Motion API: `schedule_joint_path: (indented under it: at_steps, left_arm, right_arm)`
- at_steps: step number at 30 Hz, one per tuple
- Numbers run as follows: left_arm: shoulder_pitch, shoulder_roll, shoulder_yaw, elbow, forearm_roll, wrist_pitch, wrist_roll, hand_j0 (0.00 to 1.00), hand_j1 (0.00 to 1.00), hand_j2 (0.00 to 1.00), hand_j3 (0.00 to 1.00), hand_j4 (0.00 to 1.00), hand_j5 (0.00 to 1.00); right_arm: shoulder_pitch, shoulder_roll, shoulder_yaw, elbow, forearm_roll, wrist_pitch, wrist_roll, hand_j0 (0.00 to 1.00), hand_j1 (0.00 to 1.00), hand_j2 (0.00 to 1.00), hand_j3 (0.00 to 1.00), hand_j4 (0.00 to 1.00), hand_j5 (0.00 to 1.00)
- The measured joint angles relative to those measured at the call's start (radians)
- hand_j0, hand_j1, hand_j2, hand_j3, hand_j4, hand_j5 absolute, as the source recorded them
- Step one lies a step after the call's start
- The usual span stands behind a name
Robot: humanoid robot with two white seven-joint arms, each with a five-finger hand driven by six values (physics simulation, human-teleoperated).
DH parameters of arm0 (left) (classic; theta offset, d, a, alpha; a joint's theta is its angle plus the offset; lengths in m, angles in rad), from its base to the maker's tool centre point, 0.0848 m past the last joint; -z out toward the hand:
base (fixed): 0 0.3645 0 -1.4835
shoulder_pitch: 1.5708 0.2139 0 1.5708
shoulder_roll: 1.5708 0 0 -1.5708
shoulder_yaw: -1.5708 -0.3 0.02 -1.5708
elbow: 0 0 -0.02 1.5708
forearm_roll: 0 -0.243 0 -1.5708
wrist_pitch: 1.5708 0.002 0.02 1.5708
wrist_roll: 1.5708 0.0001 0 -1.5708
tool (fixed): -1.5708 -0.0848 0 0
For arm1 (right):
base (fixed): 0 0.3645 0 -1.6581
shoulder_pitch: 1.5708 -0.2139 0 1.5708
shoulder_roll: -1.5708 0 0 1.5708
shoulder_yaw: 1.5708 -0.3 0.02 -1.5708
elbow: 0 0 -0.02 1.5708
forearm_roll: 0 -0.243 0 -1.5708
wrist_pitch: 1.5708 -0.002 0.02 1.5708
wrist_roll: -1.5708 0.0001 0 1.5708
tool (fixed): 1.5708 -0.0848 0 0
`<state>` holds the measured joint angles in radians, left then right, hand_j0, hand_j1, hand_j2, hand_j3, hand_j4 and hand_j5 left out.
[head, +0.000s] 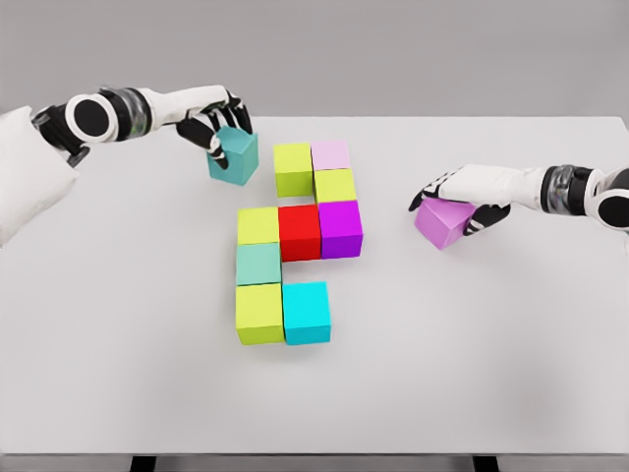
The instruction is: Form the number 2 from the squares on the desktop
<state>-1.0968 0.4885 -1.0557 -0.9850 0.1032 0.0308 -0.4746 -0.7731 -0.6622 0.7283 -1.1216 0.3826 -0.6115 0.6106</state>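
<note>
Number 2 mostly built mid-desk [147,393]: nine cubes placed, namely four lime, plus pink, magenta, red, mint and cyan. Top-left and bottom-right look unfilled. Left hand [218,126] grips teal cube [232,157] beside the top row; right hand [460,202] grips purple cube [442,222], well apart. Eleven cubes total.

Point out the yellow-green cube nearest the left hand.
The top yellow-green cube, beside the teal cube held by the left hand; the other three sit farther away.
</note>
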Motion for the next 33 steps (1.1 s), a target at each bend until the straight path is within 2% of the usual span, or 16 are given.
schedule_joint_path:
  at_steps: [1, 6, 12, 15, 21, 26, 30, 33]
  left_arm:
    - [-0.002, -0.005, 0.000, 0.000, 0.000, 0.011, 0.002, 0.48, 0.48, 0.48, 0.48, 0.48, 0.48]
    - [-0.001, -0.017, 0.000, 0.004, -0.003, 0.054, 0.012, 0.47, 0.47, 0.47, 0.47, 0.47, 0.47]
    - [-0.002, -0.036, -0.001, -0.004, -0.033, 0.154, 0.074, 0.47, 0.47, 0.47, 0.47, 0.47, 0.47]
    - [0.000, -0.042, -0.001, -0.008, -0.035, 0.175, 0.094, 0.40, 0.40, 0.40, 0.40, 0.40, 0.40]
    - [0.017, -0.052, 0.001, -0.089, -0.029, 0.213, 0.127, 0.38, 0.38, 0.38, 0.38, 0.38, 0.38]
    - [0.018, -0.051, 0.001, -0.108, -0.029, 0.240, 0.164, 0.38, 0.38, 0.38, 0.38, 0.38, 0.38]
    - [0.023, -0.051, 0.001, -0.108, -0.033, 0.265, 0.189, 0.38, 0.38, 0.38, 0.38, 0.38, 0.38]
    - [0.043, -0.052, 0.001, -0.114, -0.033, 0.273, 0.195, 0.37, 0.37, 0.37, 0.37, 0.37, 0.37]
  right_arm:
    - [0.000, 0.000, -0.001, 0.000, -0.001, -0.001, 0.000, 0.65, 0.65, 0.65, 0.65, 0.65, 0.65]
    - [0.000, 0.000, -0.005, -0.002, -0.003, -0.002, 0.000, 0.65, 0.65, 0.65, 0.65, 0.65, 0.65]
    - [0.000, -0.002, -0.014, -0.002, -0.017, -0.002, 0.000, 0.65, 0.65, 0.65, 0.65, 0.65, 0.65]
    - [0.005, -0.004, -0.015, -0.006, -0.022, -0.002, 0.001, 0.65, 0.65, 0.65, 0.65, 0.65, 0.65]
    - [0.014, -0.009, -0.028, -0.038, -0.026, -0.002, 0.000, 0.66, 0.66, 0.66, 0.66, 0.66, 0.66]
    - [0.049, -0.030, -0.038, -0.109, -0.025, -0.003, 0.001, 0.66, 0.66, 0.66, 0.66, 0.66, 0.66]
    - [0.086, -0.073, -0.054, -0.210, -0.033, -0.003, 0.001, 0.66, 0.66, 0.66, 0.66, 0.66, 0.66]
    - [0.097, -0.105, -0.065, -0.249, -0.064, -0.002, 0.001, 0.67, 0.67, 0.67, 0.67, 0.67, 0.67]
